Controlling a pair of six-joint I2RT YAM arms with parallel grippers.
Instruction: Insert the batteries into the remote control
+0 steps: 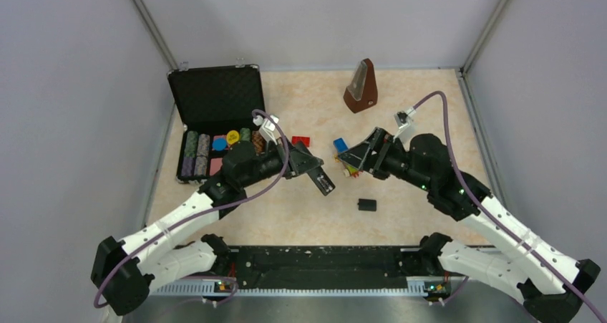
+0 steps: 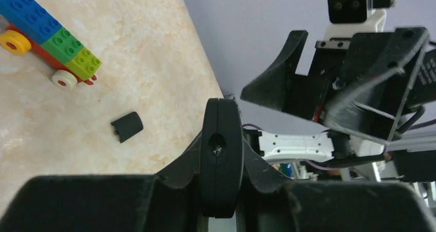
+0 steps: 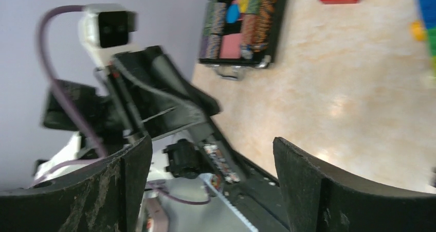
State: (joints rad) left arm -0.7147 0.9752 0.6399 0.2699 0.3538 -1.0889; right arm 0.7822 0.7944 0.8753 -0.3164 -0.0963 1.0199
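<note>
The left gripper (image 1: 309, 167) is clamped on the remote (image 1: 322, 180), holding it off the counter (image 1: 286, 219) near the middle, its narrow end toward the wrist camera. Just beside it, the right gripper (image 1: 356, 157) faces it with fingers spread wide and nothing between them. The 2 batteries cannot be made out in any view. The cover (image 1: 366, 205) lies toward the near edge.

I judge the 2 grippers so close that a hasty reach could knock the remote askew or bump the train (image 2: 51, 39).

The counter is beige and marbled, with pale grey walls. A case (image 1: 215, 97) fills the far-left corner.
</note>
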